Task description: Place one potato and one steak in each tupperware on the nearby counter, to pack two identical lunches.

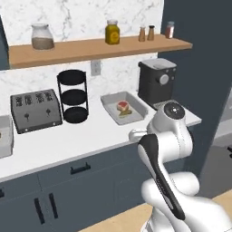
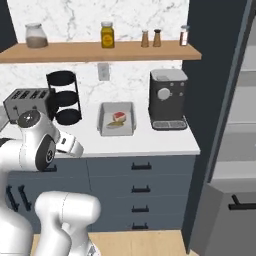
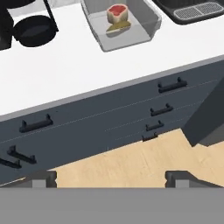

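A pale tupperware (image 1: 137, 105) (image 2: 102, 120) (image 3: 138, 33) stands on the white counter (image 1: 68, 136) (image 2: 150, 140) (image 3: 65, 70), left of the coffee machine. In it lie a red steak (image 1: 123, 105) (image 2: 119, 116) (image 3: 117, 11) and a brownish potato (image 1: 125, 112) (image 2: 114, 125) (image 3: 117, 28), side by side. Another tupperware (image 1: 4, 142) is cut off at the counter's far left; its contents are unclear. My gripper (image 3: 111, 178) is open with nothing between its fingertips (image 3: 41, 178), held out in front of the counter and well short of the tray.
A dark toaster (image 1: 35, 110) (image 2: 27, 102) and a black tiered rack (image 1: 73, 96) (image 2: 64, 97) stand left of the tray. A black coffee machine (image 1: 157, 81) (image 2: 167, 99) is on its right. Jars line the wooden shelf (image 1: 90, 47) above. Drawers (image 3: 131, 109) sit under the counter.
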{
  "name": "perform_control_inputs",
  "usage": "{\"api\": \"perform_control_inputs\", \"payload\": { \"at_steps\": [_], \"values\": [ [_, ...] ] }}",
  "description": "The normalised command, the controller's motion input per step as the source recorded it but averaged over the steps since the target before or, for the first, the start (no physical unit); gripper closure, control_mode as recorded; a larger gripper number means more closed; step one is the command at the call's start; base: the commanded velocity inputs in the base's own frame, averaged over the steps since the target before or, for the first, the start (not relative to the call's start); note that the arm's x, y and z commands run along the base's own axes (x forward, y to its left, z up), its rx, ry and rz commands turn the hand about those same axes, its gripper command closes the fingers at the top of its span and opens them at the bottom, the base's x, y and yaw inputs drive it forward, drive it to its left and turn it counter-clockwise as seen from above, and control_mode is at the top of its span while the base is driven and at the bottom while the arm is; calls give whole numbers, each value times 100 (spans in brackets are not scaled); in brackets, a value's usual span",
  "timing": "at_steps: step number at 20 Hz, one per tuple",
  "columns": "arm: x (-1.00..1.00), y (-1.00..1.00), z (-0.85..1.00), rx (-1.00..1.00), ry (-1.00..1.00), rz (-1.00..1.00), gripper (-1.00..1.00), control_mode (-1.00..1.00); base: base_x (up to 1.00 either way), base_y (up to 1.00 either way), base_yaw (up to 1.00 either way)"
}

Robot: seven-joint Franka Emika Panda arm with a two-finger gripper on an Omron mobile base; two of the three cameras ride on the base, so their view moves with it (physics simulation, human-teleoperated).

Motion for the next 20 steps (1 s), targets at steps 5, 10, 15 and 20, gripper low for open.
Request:
{"api": "perform_control_inputs", "payload": {
  "at_steps": [5, 10, 15, 20],
  "values": [
    [0, 0, 0, 0, 0, 0, -100, 100, 0, -100, -10],
    [0, 0, 0, 0, 0, 0, -100, 100, 0, -100, -10],
    [0, 0, 0, 0, 0, 0, -100, 100, 0, -100, -9],
    [0, 0, 0, 0, 0, 0, -100, 100, 0, -100, -9]
  ]
}}
